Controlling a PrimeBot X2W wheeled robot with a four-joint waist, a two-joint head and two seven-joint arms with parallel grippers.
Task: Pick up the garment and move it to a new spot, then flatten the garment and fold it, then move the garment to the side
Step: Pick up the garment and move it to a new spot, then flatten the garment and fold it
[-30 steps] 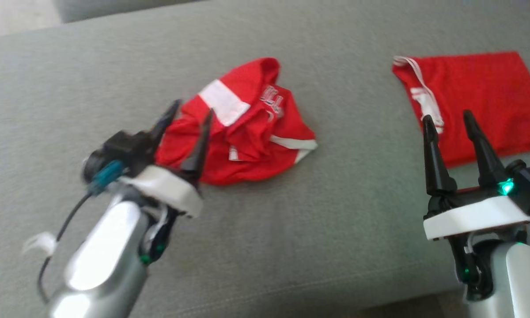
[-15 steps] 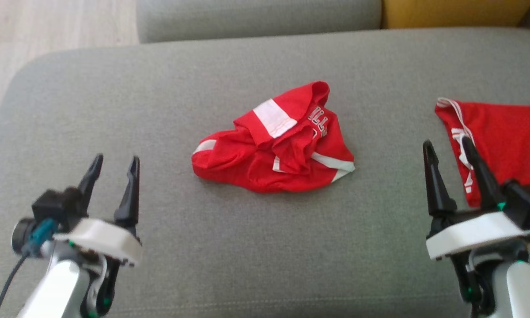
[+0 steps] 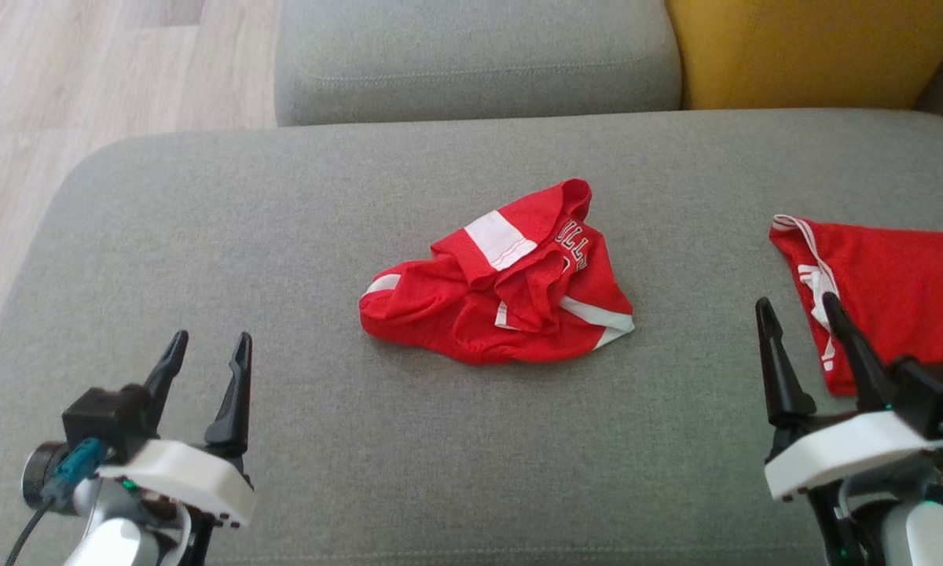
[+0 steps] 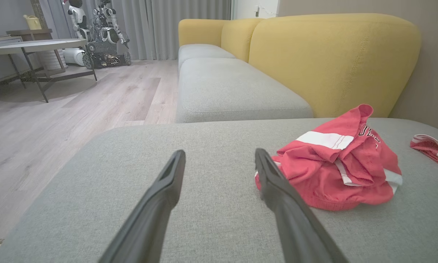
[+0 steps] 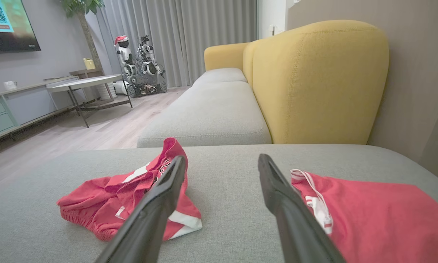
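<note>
A crumpled red garment (image 3: pixel 503 291) with white stripes and lettering lies in a heap at the middle of the grey sofa seat (image 3: pixel 283 236). The same heap, the garment (image 4: pixel 335 171), lies to the right of my left fingers in the left wrist view, and the garment (image 5: pixel 131 197) lies partly behind my right gripper's left finger. My left gripper (image 3: pixel 208 354) stands open low at the left, well apart from the heap, nothing between its fingers. My right gripper (image 3: pixel 798 314) stands open at the lower right, empty.
A second red cloth (image 3: pixel 888 291) lies flat on the seat at the right edge, just beyond my right fingertips. A yellow backrest (image 3: pixel 817 47) and another grey cushion (image 3: pixel 471 55) stand at the back. Wooden floor (image 3: pixel 86 79) drops off past the seat's left edge.
My left gripper has drawn back from the garment to the lower left, leaving it on the seat. The head camera has tilted up, so the whole scene sits lower. The right gripper has stayed put.
</note>
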